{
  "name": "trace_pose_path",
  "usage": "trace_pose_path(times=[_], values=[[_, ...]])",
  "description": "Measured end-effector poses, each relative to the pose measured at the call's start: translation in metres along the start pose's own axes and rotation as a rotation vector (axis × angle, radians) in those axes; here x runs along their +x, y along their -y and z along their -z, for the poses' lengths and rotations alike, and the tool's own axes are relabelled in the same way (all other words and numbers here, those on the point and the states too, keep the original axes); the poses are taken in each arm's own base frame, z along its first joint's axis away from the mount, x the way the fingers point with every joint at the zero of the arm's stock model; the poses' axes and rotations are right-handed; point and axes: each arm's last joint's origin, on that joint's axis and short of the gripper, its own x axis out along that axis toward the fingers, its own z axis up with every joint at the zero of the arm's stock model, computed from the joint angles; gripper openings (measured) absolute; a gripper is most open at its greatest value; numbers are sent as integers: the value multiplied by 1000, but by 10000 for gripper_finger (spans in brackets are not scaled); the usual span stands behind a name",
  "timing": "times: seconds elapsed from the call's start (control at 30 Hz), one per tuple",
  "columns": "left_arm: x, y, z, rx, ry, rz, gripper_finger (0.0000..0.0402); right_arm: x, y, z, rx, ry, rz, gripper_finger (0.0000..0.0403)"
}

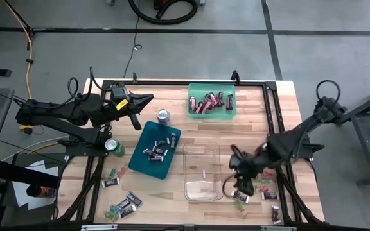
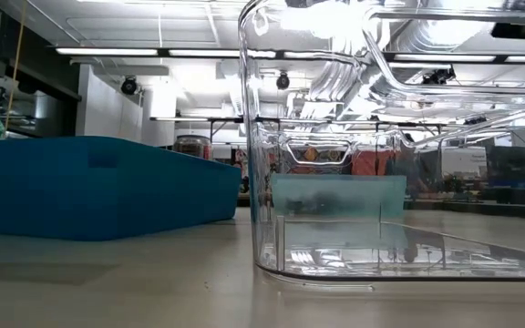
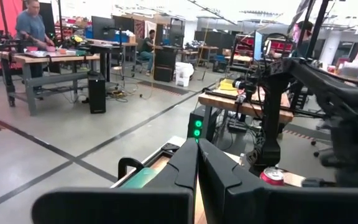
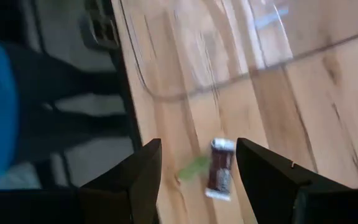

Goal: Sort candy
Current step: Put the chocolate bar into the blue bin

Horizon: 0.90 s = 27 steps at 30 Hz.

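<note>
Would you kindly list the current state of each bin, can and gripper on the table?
Green bin: holds dark red bars.
Blue bin: holds dark mini bars.
Clear bin: nearly empty.
Silver can: upright.
Green can: upright.
Left gripper: jaws shut, holding nothing.
Right gripper: jaws open above a dark mini bar.

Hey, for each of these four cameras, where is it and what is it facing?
High: overhead, straight down on the table; both arms show.
Low: table height, level across; clear bin, blue bin; no arm.
Left wrist: out into the room; shut left tool.
Right wrist: down at a dark mini bar between open right tool fingers.
Shared: high and low both show the clear bin.
</note>
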Motion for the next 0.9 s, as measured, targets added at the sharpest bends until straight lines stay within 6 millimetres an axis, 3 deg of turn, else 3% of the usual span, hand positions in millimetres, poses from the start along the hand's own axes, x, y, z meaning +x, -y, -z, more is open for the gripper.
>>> trace_pose_path(times=[0.27,0.47,0.9], values=[[0,0,0,0,-1,0,0,62,-15,39,-99,-241,210,201],[0,0,0,0,-1,0,0,91,-24,65,-95,-277,289,201],[0,0,0,-9,-1,0,0,133,-22,78,-53,-243,378,201]])
